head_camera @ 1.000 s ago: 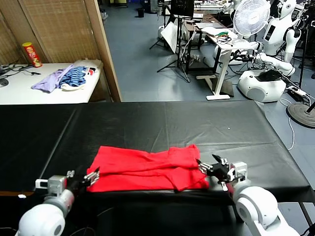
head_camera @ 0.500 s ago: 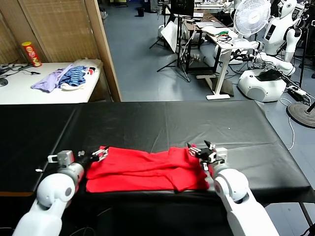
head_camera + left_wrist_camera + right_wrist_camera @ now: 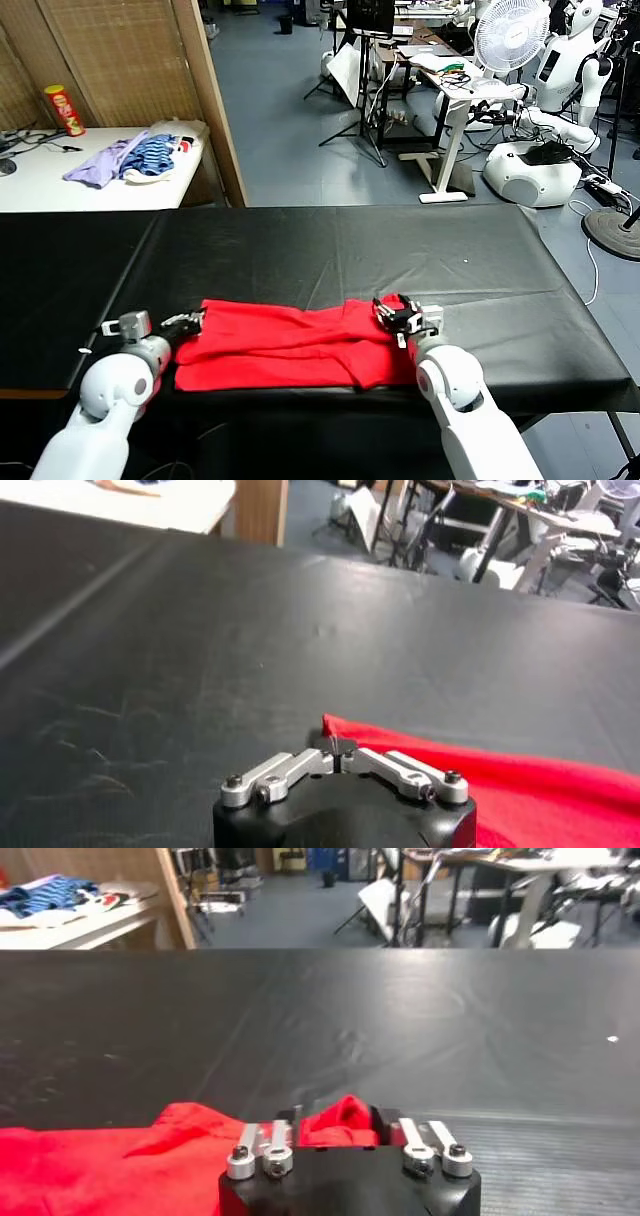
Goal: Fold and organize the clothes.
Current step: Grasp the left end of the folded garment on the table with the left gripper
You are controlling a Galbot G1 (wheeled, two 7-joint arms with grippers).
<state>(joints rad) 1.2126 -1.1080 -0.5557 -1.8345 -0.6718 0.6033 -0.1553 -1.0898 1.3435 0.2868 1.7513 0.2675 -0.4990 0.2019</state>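
Observation:
The clothes are one red T-shirt [image 3: 290, 345], folded into a wide band near the front of the black table [image 3: 330, 250]. My left gripper [image 3: 190, 320] is at the shirt's far left corner. In the left wrist view its jaws [image 3: 338, 750] are shut with the tip of the red cloth [image 3: 500, 780] pinched between them. My right gripper [image 3: 395, 312] is at the far right corner. In the right wrist view it [image 3: 340, 1126] is half open and closing on a raised bunch of red fabric [image 3: 100, 1158].
A white side table [image 3: 60, 185] at the back left carries lilac and blue-striped garments [image 3: 135, 158] and a red can [image 3: 62, 110]. A wooden partition [image 3: 205, 90] stands behind the table. Desks, a fan [image 3: 510, 35] and white robots fill the back right.
Both grippers moved from the shirt's near edge to its far corners. The left went from open to shut on the cloth; the right is half open and still closing.

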